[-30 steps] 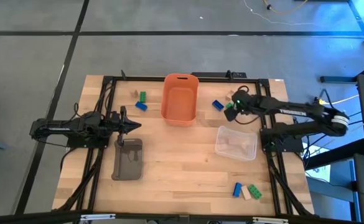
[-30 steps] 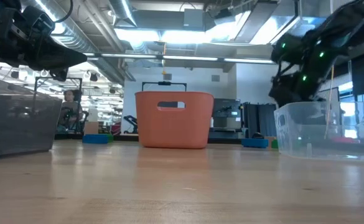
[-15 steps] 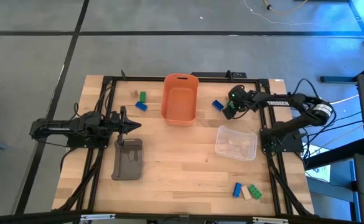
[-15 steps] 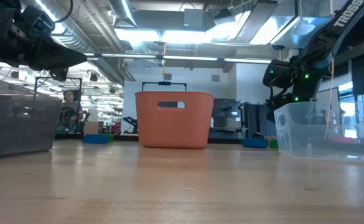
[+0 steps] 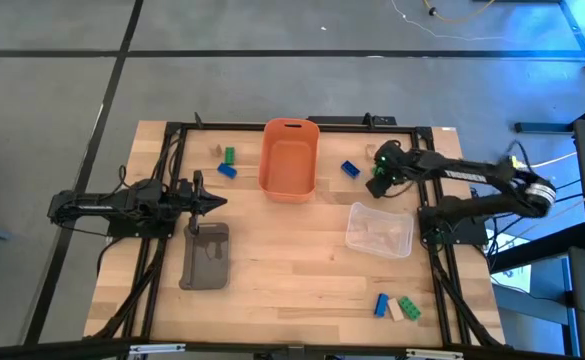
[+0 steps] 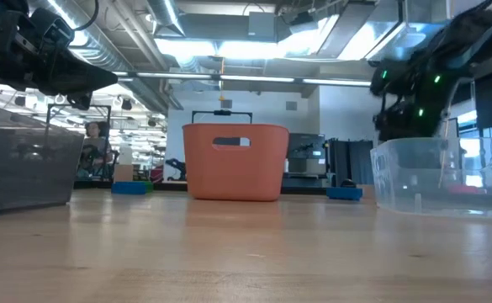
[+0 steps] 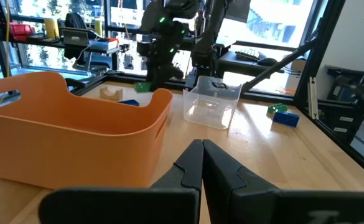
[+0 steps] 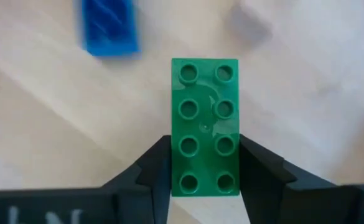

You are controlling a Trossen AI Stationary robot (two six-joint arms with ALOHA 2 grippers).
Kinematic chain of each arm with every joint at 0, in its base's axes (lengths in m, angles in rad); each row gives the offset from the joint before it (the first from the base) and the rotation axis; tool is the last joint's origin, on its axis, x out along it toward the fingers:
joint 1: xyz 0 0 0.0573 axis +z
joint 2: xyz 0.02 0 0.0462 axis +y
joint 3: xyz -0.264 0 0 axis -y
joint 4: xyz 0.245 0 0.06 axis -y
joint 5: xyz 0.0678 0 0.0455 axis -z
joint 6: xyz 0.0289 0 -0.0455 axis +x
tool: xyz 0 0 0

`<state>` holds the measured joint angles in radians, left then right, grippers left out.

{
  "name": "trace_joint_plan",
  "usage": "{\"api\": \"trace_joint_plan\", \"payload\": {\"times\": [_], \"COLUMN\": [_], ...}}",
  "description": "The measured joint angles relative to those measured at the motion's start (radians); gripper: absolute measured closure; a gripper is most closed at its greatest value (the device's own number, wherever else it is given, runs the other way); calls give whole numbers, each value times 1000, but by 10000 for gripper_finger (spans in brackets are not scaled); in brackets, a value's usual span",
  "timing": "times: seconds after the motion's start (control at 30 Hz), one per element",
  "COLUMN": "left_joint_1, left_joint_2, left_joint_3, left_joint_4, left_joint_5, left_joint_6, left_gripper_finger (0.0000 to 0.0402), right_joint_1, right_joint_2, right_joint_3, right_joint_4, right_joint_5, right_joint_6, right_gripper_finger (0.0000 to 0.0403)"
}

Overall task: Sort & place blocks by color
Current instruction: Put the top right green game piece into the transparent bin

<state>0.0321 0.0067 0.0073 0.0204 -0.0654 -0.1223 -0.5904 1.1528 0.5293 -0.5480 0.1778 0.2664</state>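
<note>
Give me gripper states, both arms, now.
Left gripper: shut, empty, waiting at the table's left side.
Right gripper: shut on the green block, near the blue block.

Since a second ago your right gripper (image 5: 376,186) dropped near the green brick (image 8: 205,126) at about one o'clock on the table, closed its fingers (image 8: 155,167) against the brick's two long sides, and came up with it. The arm first reached left, then drew back right.
</note>
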Motion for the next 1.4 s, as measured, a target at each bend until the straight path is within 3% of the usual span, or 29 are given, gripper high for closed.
{"api": "trace_joint_plan", "payload": {"times": [0.17,0.4,0.63,0.93,1.07,1.2,1.4], "left_joint_1": [0,0,0,0,0,0,0], "left_joint_2": [0,0,0,0,1,73,225], "left_joint_3": [0,0,0,0,0,46,161], "left_joint_4": [0,0,10,50,217,282,248], "left_joint_5": [0,0,-1,-27,-120,-94,-127], "left_joint_6": [0,0,0,1,-30,9,73], "left_gripper_finger": [401,401,401,401,400,367,269], "right_joint_1": [141,342,507,563,563,563,563], "right_joint_2": [-192,-348,-353,-301,-285,-274,-269], "right_joint_3": [1,1,3,3,3,3,3], "right_joint_4": [54,323,590,610,620,648,669], "right_joint_5": [12,39,42,142,135,134,109], "right_joint_6": [72,63,-44,-87,-88,-92,-95], "right_gripper_finger": [262,262,262,262,262,262,262]}}
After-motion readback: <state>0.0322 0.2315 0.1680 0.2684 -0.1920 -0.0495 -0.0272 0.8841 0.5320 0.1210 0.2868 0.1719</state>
